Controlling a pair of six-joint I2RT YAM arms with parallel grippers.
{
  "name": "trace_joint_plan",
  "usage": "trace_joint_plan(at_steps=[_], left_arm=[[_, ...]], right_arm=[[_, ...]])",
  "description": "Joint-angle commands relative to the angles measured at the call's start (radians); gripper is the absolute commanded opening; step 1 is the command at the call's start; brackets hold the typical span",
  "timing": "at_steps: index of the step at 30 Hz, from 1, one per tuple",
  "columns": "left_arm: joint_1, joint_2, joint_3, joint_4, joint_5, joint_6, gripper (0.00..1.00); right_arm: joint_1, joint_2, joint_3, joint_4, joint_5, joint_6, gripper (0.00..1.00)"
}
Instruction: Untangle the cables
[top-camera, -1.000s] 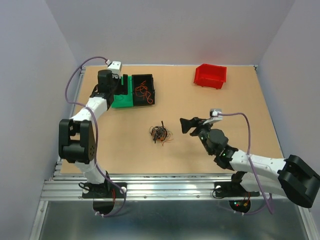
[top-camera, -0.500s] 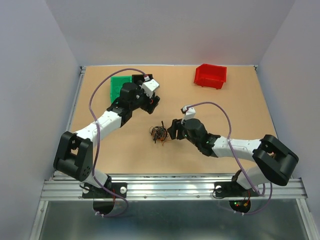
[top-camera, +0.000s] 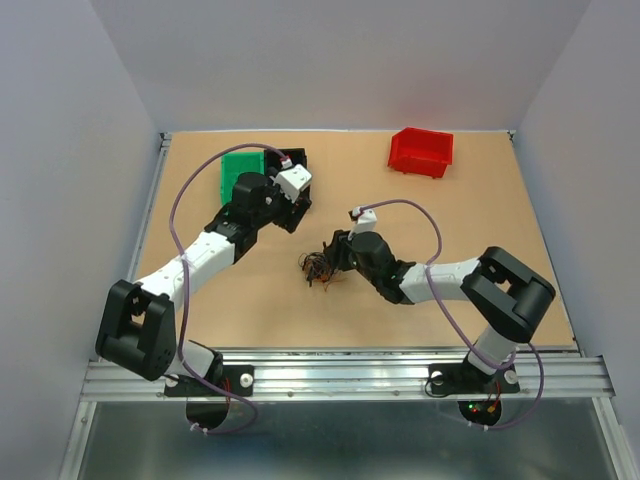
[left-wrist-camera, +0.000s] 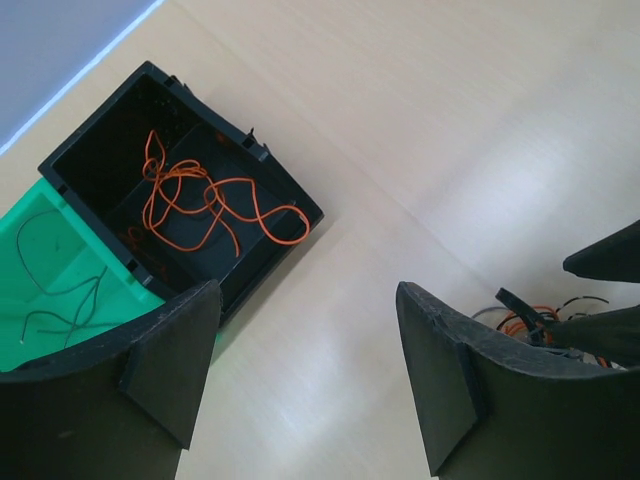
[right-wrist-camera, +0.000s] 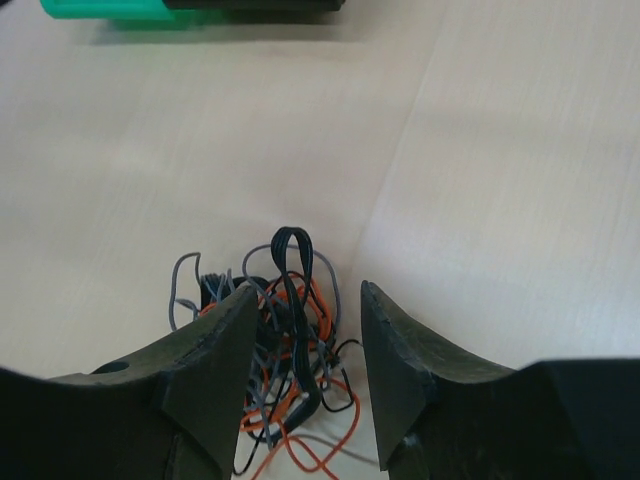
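- Cables (top-camera: 320, 266) in a messy round bunch in the middle of the surface (top-camera: 470, 230), just beside the right gripper (top-camera: 336, 252), at about 8 o'clock from it.
- Right gripper half open, one black loop (right-wrist-camera: 291, 262) standing up between the jaws, nothing pinched yet.
- Left gripper (top-camera: 290, 205) wide open and empty, farther off, with the bunch at 5 o'clock.
- Black bin (left-wrist-camera: 285, 190) with loose orange wires (left-wrist-camera: 200, 200) at 11 o'clock, red bin (top-camera: 420, 152) at 1 o'clock.
- Plain pale walls (top-camera: 60, 100) all round.

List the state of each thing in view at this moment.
cable tangle: bunched on the table, not separated.
left claw: open, empty.
right claw: open, straddling the tangle, not clamped.
black bin: holds a loose orange wire.
green bin: holds thin dark wires.
red bin: nothing visible inside.
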Motion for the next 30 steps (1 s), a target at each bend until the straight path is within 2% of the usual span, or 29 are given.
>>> trace_joint_plan(at_steps=[1,5,9,14,15,16,18,20,21,25,30], left_arm=[[-0.003,-0.054,-0.041,0.0,-0.015,0.024,0.81],[-0.006,-0.049,-0.056,-0.007,0.003,0.043,0.8],[-0.012,-0.031,-0.061,-0.038,0.051,0.07,0.8],[-0.022,0.004,-0.064,-0.064,0.111,0.11,0.79],[-0.022,0.009,-0.059,-0.067,0.112,0.11,0.79],[-0.022,0.015,-0.053,-0.081,0.126,0.11,0.79],[-0.022,0.035,-0.047,-0.095,0.15,0.109,0.79],[-0.022,0.047,-0.033,-0.121,0.192,0.121,0.8],[-0.022,0.058,-0.029,-0.127,0.197,0.126,0.8],[-0.022,0.07,-0.024,-0.161,0.255,0.167,0.8],[-0.022,0.089,-0.01,-0.181,0.281,0.181,0.8]], right_arm=[[-0.001,0.051,0.087,0.1,0.03,0.022,0.5],[-0.001,0.081,0.101,0.137,0.047,0.025,0.46],[-0.003,0.093,0.089,0.183,0.08,0.032,0.37],[-0.001,0.099,0.089,0.189,0.06,0.027,0.3],[-0.003,0.095,0.085,0.191,0.062,0.03,0.22],[-0.003,0.084,0.075,0.189,0.065,0.035,0.21],[-0.003,0.072,0.068,0.191,0.057,0.035,0.2],[-0.001,0.061,0.063,0.189,0.039,0.033,0.25],[-0.003,0.059,0.061,0.191,0.034,0.033,0.32],[-0.003,0.078,0.077,0.189,0.01,0.03,0.38],[-0.001,0.124,0.118,0.145,0.014,0.032,0.4]])
